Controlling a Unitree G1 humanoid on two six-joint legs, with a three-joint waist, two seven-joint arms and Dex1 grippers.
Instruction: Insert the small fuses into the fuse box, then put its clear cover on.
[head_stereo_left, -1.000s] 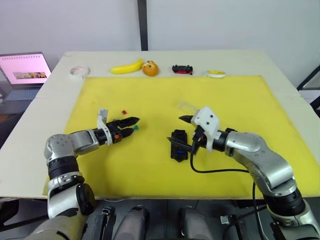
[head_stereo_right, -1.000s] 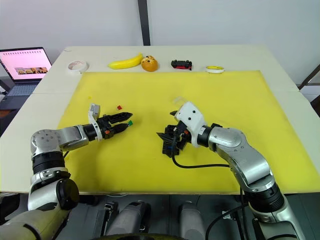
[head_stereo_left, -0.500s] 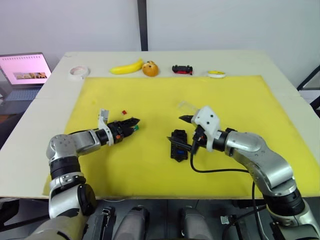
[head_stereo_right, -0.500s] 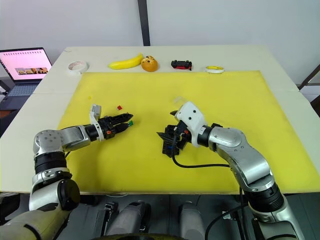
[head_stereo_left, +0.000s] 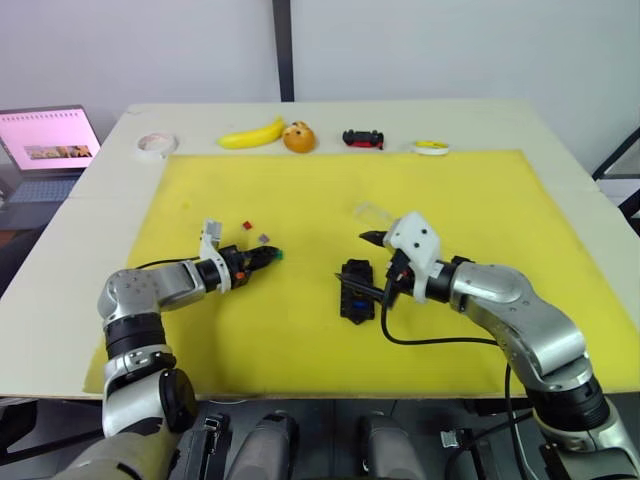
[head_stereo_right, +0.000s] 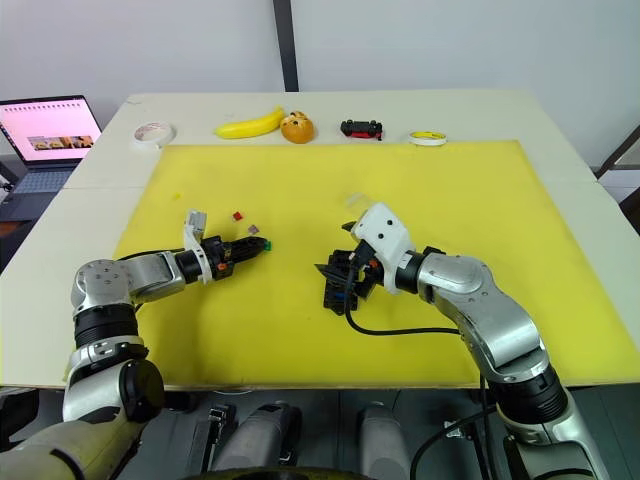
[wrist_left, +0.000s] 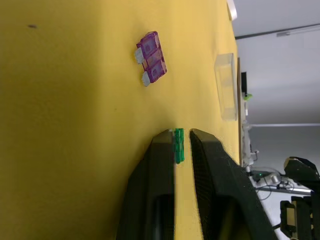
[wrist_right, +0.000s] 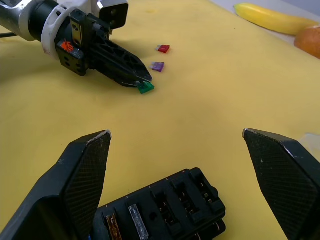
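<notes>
Left pincer (wrist_left: 182, 137) closed on green fuse (wrist_left: 178, 145), gripped at fingertips just above yellow mat (head_stereo_left: 480, 200), near purple fuse (wrist_left: 150, 57) and red fuse (head_stereo_left: 247, 225). Right pincer (wrist_right: 177, 137) wide open over fuse box (head_stereo_left: 357, 289). Purple fuse newly uncovered since a second ago.

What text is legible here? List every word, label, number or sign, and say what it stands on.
No text can be read in these pictures.
Laptop screen: pink page with a row of small images and lines of text, too small to read.
Tape roll: yellow with dark marks, too small to read.
Purple fuse and green fuse: no legible rating.
Left gripper: orange-red patch on its body, no readable characters.
</notes>
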